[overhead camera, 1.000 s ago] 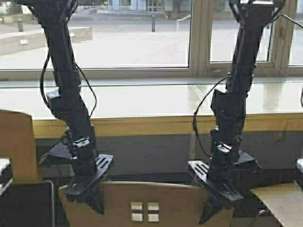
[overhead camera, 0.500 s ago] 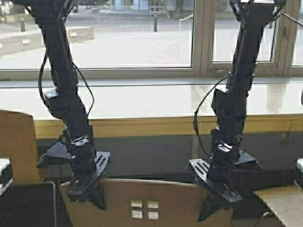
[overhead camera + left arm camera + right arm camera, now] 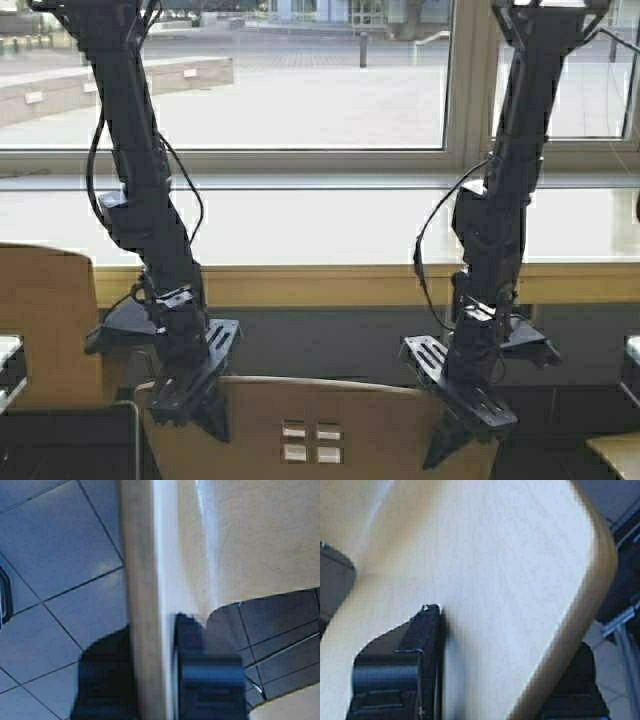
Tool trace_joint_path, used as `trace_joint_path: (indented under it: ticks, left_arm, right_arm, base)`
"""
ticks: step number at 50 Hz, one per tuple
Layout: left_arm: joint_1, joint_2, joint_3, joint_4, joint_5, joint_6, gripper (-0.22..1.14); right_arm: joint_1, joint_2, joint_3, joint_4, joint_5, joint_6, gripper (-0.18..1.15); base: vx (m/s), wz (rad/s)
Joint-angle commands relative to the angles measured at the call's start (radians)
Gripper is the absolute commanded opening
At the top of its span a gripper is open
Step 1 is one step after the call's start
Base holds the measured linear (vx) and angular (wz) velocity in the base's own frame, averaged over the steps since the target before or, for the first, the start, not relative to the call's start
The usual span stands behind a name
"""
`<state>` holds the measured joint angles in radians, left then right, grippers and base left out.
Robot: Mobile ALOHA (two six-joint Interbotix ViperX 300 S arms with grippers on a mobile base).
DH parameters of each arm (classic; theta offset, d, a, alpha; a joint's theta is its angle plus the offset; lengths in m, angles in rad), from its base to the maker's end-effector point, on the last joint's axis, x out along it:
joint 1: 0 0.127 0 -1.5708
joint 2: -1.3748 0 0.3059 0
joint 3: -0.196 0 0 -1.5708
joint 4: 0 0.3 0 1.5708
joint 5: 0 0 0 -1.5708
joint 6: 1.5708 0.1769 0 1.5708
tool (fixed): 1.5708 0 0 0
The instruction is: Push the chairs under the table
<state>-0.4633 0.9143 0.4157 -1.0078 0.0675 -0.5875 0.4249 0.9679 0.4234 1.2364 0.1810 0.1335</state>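
Note:
A tan plywood chair (image 3: 330, 425) with small square cut-outs stands in front of me, its back at the bottom of the high view. My left gripper (image 3: 195, 400) grips the left end of the back's top edge, and my right gripper (image 3: 465, 425) is still open around the right end. In the left wrist view the chair's edge (image 3: 145, 570) runs between my left gripper's (image 3: 152, 650) fingers (image 3: 207, 680). In the right wrist view the chair back (image 3: 495, 565) is between my right gripper's fingers. The long light-wood table (image 3: 330, 285) lies just beyond the chair, under the window.
A second tan chair (image 3: 45, 320) stands at the left, against the table's front edge. The corner of another chair seat (image 3: 620, 450) shows at the bottom right. Large windows (image 3: 300, 80) run behind the table. The floor is grey tiles (image 3: 50, 555).
The robot has moved: the window frame has shifted right and the table's front edge sits lower and nearer. The left gripper has closed on the chair back; the right is still open around it.

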Motion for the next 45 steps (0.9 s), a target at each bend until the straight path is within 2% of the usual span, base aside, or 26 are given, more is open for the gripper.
trace_joint_path:
  ticks: [1,12,20,45]
  left_arm:
    - [-0.014,-0.055,0.006,0.011,0.002,0.031,0.04]
    - [-0.017,-0.044,-0.009,-0.052,0.0,-0.025,0.04]
    - [-0.02,-0.046,-0.029,-0.058,0.005,-0.029,0.04]
    - [-0.026,-0.038,-0.012,-0.103,-0.009,-0.034,0.04]
  right_arm:
    - [-0.012,-0.025,-0.04,-0.02,-0.008,-0.02,0.04]
    - [-0.015,-0.032,-0.015,0.146,-0.003,-0.018,0.04]
    - [-0.018,-0.035,-0.011,0.268,0.003,-0.023,0.04]
    - [-0.017,-0.035,-0.084,0.219,0.003,-0.034,0.04]
  base:
    - [0.21,0.09]
    - [0.21,0.03]
    - [0.24,-0.02]
    - [0.22,0.01]
